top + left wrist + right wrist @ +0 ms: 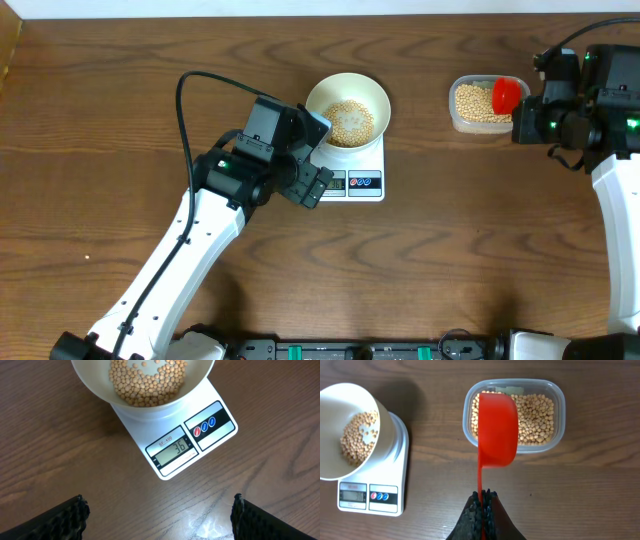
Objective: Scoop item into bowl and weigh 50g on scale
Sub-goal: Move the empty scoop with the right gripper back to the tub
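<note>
**Now: 36 shown, more beans needed**

The bowl [372, 93] is seated on the scale [365, 165], with beans [349, 122] pooled inside. The red scoop [496, 427] is clamped by its handle in the tightly closed right end effector [482, 505] and held over the clear tub [559, 407], likely for a refill. The left end effector [159, 517] is spread wide, nothing held, near the scale's front edge. Open tabletop [420, 150] is left between tub and scale.

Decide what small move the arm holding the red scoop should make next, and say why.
Probably dip the red scoop into the beans in the clear tub for a small further portion. The right gripper holds it by its handle over the tub, no beans showing in it, while the scale under the bowl reads 36, short of 50.
</note>
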Available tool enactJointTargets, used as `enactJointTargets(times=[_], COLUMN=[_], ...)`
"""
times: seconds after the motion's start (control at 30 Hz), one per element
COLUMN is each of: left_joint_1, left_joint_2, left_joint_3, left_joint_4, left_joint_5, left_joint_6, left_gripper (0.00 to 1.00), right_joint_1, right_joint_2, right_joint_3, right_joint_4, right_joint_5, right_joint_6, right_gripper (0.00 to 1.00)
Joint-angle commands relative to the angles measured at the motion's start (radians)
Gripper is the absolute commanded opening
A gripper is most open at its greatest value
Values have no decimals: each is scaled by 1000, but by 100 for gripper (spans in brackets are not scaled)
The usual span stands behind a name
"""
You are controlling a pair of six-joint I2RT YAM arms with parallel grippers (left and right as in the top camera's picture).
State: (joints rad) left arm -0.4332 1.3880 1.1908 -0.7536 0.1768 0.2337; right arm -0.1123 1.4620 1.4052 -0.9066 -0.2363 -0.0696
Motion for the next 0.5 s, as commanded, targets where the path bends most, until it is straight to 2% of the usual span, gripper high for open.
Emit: enactJointTargets(times=[0.0, 0.23, 0.47], left_joint_1=[1, 1, 1], left_joint_2=[6, 6, 6], left_joint_3=[2, 2, 2], left_joint_4=[-1, -1, -1], left_joint_5=[-10, -10, -10], left_joint_6=[2, 2, 2], left_gripper=[93, 93, 93], right_joint_1=[-8, -8, -8], right_joint_2=[2, 3, 11], right_joint_3=[6, 6, 5], right_joint_4=[-11, 24, 36], right_joint_5=[-14, -1, 107], right_joint_6=[-45, -44, -55], right_gripper=[1, 1, 1])
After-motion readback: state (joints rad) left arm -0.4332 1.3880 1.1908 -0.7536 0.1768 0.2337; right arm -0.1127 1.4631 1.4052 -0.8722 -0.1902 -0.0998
